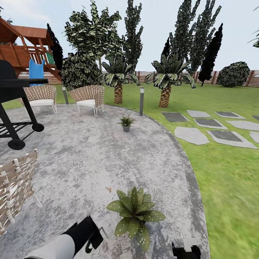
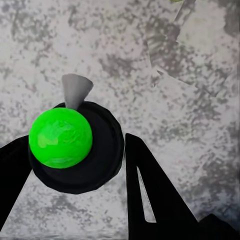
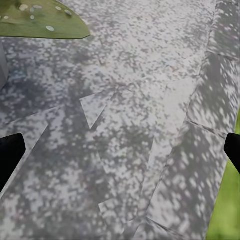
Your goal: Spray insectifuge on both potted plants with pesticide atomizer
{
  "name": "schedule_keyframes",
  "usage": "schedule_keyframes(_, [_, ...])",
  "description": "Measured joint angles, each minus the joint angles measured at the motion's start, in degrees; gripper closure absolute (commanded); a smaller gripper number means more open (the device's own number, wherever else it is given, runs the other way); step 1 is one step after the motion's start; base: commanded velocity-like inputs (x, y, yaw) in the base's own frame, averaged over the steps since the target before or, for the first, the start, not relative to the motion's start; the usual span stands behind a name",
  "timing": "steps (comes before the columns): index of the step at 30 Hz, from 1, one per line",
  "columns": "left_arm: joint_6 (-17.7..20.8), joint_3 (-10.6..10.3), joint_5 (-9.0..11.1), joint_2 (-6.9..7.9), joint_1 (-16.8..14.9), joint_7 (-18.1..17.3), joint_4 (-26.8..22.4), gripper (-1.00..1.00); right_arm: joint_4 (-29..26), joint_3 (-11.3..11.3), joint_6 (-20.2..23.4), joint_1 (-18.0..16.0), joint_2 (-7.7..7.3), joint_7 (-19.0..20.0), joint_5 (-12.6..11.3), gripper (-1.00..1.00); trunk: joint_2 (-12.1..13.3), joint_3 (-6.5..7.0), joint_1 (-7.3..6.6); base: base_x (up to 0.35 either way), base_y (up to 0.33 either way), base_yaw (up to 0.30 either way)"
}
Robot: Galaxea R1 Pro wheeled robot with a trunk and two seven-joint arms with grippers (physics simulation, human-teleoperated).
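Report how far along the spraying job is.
Done: the pesticide atomizer is picked up, gripped in the left gripper, seen from its top. In hand: the robot stands over the near potted plant on the patio. No spray is visible. Left: covering this plant and the far potted plant. The right gripper is open.

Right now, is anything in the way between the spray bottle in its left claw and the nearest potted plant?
Nothing visible. The left gripper, shut on the pesticide atomizer, sits just beside the near potted plant, with bare patio between them.
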Motion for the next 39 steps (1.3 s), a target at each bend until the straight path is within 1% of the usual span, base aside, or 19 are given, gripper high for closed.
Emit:
schedule_keyframes(1, [-0.8,0.1,-0.1,-0.05,0.0,-0.1,0.9,1.00,0.0,0.0,0.0,0.0,-0.04,0.0,0.0,-1.00,0.0,0.00,0.00,0.000,0.000,0.000])
schedule_keyframes(2, [-1.9,0.4,0.1,-0.95,0.0,-0.2,1.2,1.00,0.1,0.0,0.0,0.0,-0.12,0.0,0.1,-1.00,0.0,0.00,0.00,0.000,0.000,0.000])
schedule_keyframes(5, [-2.0,0.3,-0.2,-1.34,0.0,-0.2,1.3,1.00,0.1,0.0,0.0,0.0,-0.45,0.0,0.0,-1.00,0.0,0.00,0.00,0.000,0.000,0.000])
schedule_keyframes(7, [-1.9,0.3,-0.1,-1.18,0.0,-1.7,1.4,1.00,0.0,0.0,0.0,0.0,-0.66,0.0,0.0,-1.00,0.0,0.00,0.00,0.000,0.000,0.000])
schedule_keyframes(9, [-2.1,0.1,-0.3,-0.81,0.0,-5.0,1.3,1.00,0.0,0.0,0.0,0.0,-0.70,0.0,0.0,-1.00,0.0,0.00,0.00,0.000,0.000,0.000])
schedule_keyframes(10, [-2.3,0.0,-0.7,-0.05,0.0,-6.2,1.3,1.00,0.0,0.0,0.0,0.0,-0.73,0.0,0.0,-1.00,0.0,0.00,0.00,0.000,0.000,0.000])
schedule_keyframes(13, [-2.3,-0.1,-0.6,1.03,0.0,-6.5,0.7,1.00,0.0,0.0,0.0,0.0,-0.66,0.0,0.0,-1.00,0.0,0.00,0.00,0.000,0.000,0.000])
schedule_keyframes(19, [-1.3,-0.6,-0.7,0.74,-0.9,-6.7,-2.3,1.00,0.0,0.0,0.0,0.0,-0.65,0.0,0.0,-1.00,0.0,0.01,0.00,0.000,0.000,0.000])
schedule_keyframes(21, [0.0,-0.8,-1.1,0.88,-1.8,-10.8,-4.0,1.00,0.0,0.0,0.0,0.0,-0.65,0.0,0.0,-1.00,0.0,0.01,0.00,0.000,0.000,0.000])
schedule_keyframes(22, [0.5,-1.2,-2.1,1.01,-2.5,-12.8,-5.1,1.00,0.0,0.0,0.0,0.0,-0.65,0.0,0.0,-1.00,0.0,0.01,0.00,0.000,0.000,0.000])
schedule_keyframes(24, [1.1,-1.7,-5.6,1.32,-3.8,-16.7,-7.9,1.00,0.0,0.1,0.0,0.0,-0.65,0.0,0.0,-1.00,0.0,0.01,-0.01,0.000,0.000,0.000])
schedule_keyframes(26, [3.8,-1.8,-9.9,2.30,-4.9,-23.6,-12.6,1.00,0.0,0.1,0.0,0.0,-0.65,0.0,0.0,-1.00,0.0,0.01,-0.01,0.000,0.000,0.000])
schedule_keyframes(29, [5.9,-1.9,-14.3,2.60,-6.5,-30.9,-17.5,1.00,0.0,0.1,0.0,0.0,-0.65,0.0,0.0,-1.00,0.0,0.01,-0.01,0.000,0.000,0.000])
schedule_keyframes(31, [7.9,-2.0,-21.0,2.36,-8.5,-36.7,-18.9,1.00,0.0,0.1,0.0,0.0,-0.65,0.0,0.0,-1.00,0.0,0.01,-0.01,0.000,0.000,0.000])
schedule_keyframes(32, [8.5,-1.9,-22.7,2.31,-9.1,-38.3,-19.0,1.00,0.0,0.1,0.0,0.0,-0.64,0.0,0.0,-1.00,0.0,0.01,0.00,0.000,0.000,0.000])
schedule_keyframes(34, [9.5,-1.9,-27.0,1.95,-10.9,-42.0,-19.6,1.00,0.0,0.1,0.0,0.0,-0.58,0.0,0.0,-1.00,0.0,0.01,0.00,0.000,0.000,0.000])
schedule_keyframes(36, [10.3,-1.9,-29.5,1.21,-12.0,-43.4,-20.1,1.00,0.0,0.1,0.0,0.0,-0.58,0.0,0.0,-1.00,0.0,0.01,0.00,0.000,0.000,0.000])
schedule_keyframes(38, [11.9,-2.0,-31.9,-0.67,-12.3,-43.7,-20.5,1.00,0.0,0.1,0.0,0.0,-0.58,0.0,0.0,-1.00,0.0,0.01,0.00,0.000,0.000,0.000])
schedule_keyframes(39, [12.6,-2.0,-34.8,-2.14,-12.6,-43.8,-20.7,1.00,0.0,0.1,0.0,0.0,-0.60,0.0,0.0,-1.00,0.0,0.01,0.00,0.000,0.000,0.000])
